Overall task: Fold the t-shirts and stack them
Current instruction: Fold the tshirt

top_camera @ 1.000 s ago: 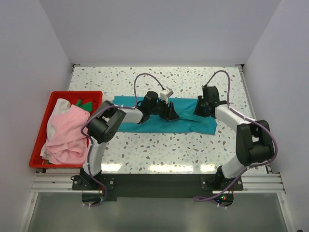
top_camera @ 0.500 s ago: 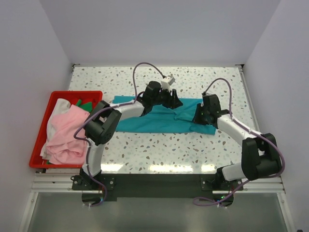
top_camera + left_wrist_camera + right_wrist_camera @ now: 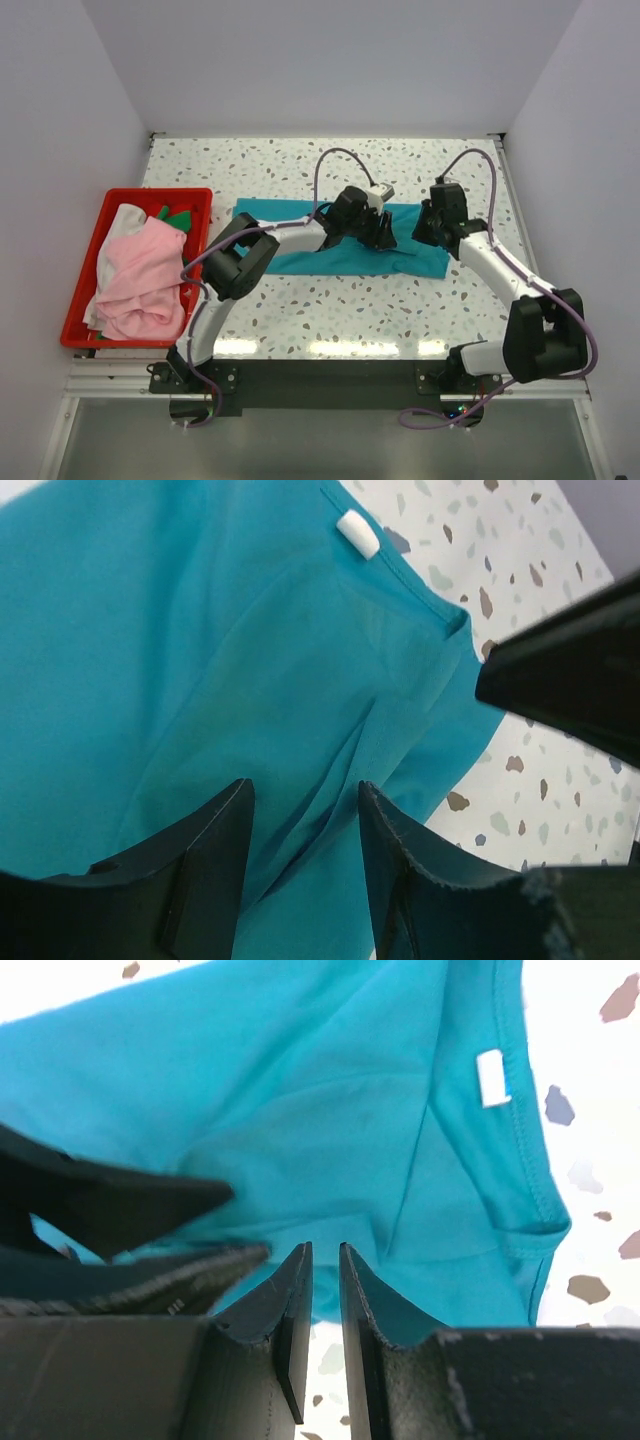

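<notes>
Teal shirt (image 3: 290,255): spread flat mid-table, long side running left to right; creased at the right end.
Shirt edges: left end near the bin but apart from it; right end stops short of the table's right side; stitched collar edge with a white tag (image 3: 357,534) at the far right.
Left gripper (image 3: 380,234): low over the right half of the teal shirt; fingers (image 3: 215,850) apart, cloth showing through the gap, nothing clamped.
Right gripper (image 3: 430,226): at the shirt's right end, just beside the left gripper; fingers (image 3: 290,1320) almost together with only a thin slit, tips in the air above the cloth; no cloth pinched.
Bin (image 3: 80,337): red, at the table's left edge.
Bin contents: pink shirt (image 3: 140,280) heaped on top, white piece (image 3: 122,222) at the far left, dark green piece (image 3: 180,215) at the far right.
Open room: bare table (image 3: 330,310) in a wide strip far of the teal shirt, another near of it, and a narrower strip to its right.
Crowding: both grippers close together over the shirt's right end; left arm reaches across the left half of the shirt.
</notes>
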Robot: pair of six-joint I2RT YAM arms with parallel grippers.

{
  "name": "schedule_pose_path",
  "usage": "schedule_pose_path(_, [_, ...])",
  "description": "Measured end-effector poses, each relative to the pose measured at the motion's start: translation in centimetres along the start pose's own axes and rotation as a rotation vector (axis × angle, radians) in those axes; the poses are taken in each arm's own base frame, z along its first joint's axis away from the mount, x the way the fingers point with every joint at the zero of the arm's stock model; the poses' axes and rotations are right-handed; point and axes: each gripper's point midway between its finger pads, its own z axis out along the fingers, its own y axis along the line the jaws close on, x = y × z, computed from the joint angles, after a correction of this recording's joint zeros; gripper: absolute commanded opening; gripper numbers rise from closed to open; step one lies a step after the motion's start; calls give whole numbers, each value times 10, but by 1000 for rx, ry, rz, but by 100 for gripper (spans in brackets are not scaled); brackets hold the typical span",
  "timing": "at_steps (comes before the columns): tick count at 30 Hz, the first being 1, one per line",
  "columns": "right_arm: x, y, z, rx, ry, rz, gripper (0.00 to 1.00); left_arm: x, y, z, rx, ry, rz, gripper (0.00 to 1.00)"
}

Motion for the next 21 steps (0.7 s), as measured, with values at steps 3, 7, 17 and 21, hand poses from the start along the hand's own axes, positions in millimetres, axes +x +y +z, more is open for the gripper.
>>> schedule_pose_path(3, [-11, -3, 4, 20, -9, 16, 21, 13, -4, 3, 2, 33, 7, 50])
schedule_pose_path(7, [-18, -4, 10, 32, -8, 29, 21, 15, -8, 4, 9, 36, 14, 50])
schedule_pose_path(17, [-8, -8, 25, 55, 42, 28, 20, 39, -7, -4, 31, 71, 27, 50])
schedule_pose_path(21, [0, -10, 32, 60, 74, 26, 19, 45, -12, -10, 49, 75, 30, 52])
